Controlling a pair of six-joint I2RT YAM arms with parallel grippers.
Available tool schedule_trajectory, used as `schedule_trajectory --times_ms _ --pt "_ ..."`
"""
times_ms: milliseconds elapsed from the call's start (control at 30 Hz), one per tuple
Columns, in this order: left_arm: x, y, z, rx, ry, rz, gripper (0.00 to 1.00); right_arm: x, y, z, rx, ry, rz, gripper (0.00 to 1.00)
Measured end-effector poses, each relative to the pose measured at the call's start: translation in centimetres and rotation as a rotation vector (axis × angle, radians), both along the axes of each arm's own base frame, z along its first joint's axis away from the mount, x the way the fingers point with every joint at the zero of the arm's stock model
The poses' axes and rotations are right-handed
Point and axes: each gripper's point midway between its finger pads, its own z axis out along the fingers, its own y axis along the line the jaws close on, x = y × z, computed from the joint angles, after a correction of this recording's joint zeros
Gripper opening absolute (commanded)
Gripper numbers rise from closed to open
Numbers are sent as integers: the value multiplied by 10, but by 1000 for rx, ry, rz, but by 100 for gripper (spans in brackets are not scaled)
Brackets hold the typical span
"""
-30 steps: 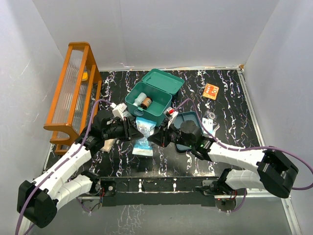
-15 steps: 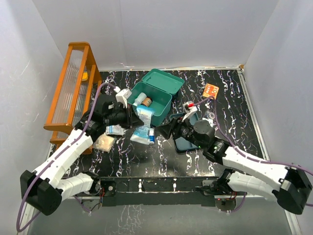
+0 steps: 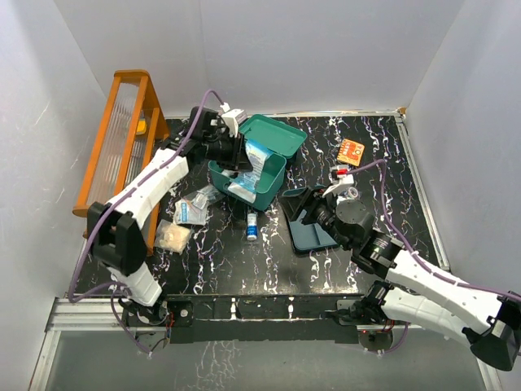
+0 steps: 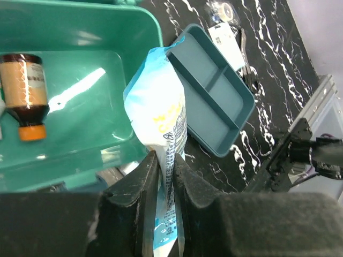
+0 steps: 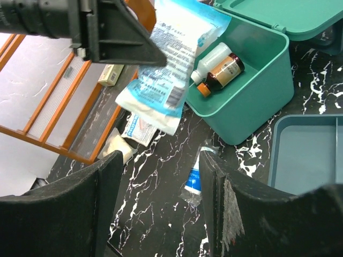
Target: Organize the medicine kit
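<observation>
There is one medicine kit (image 3: 275,184), a teal box far of centre on the black marbled table (image 3: 220,261), with one lid (image 3: 277,133) and one tray insert (image 4: 214,101) of three compartments. The box opens upward and its lid is swung back on the far side. Its long axis runs left to right, with the right end skewed a little nearer. The tray lies flat on the table just right of the box and apart from it, long axis running far to near, and part of it is under the right arm. Two bottles lie inside the box: a brown bottle (image 4: 24,80) with an orange cap and a white bottle (image 5: 214,55) beside it. The left gripper (image 4: 163,166) is clenched on a blue-and-white pouch (image 4: 161,96), which hangs over the box's near rim; whether it is one long pouch or two joined I cannot tell. The right gripper (image 5: 161,158) hovers with its jaws spread wide and nothing between them. One blue tube (image 3: 251,226) lies on the table below it. Left of the box lie one blue-and-white packet (image 3: 193,210) and one beige packet (image 3: 172,236). One small orange carton (image 3: 351,151) sits far right, one tape roll (image 4: 222,9) lies beyond the tray, and one orange wooden rack (image 3: 122,147) stands at the left edge.
</observation>
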Motion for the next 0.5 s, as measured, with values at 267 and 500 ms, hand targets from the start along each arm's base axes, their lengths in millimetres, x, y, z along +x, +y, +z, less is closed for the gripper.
schedule_trajectory --times_ms 267,500 --pt "47 -1 -15 14 40 14 16 0 -13 4 -10 -15 -46 57" --pt "57 -4 -9 19 -13 -12 16 1 -19 3 -30 -18 -67 57"
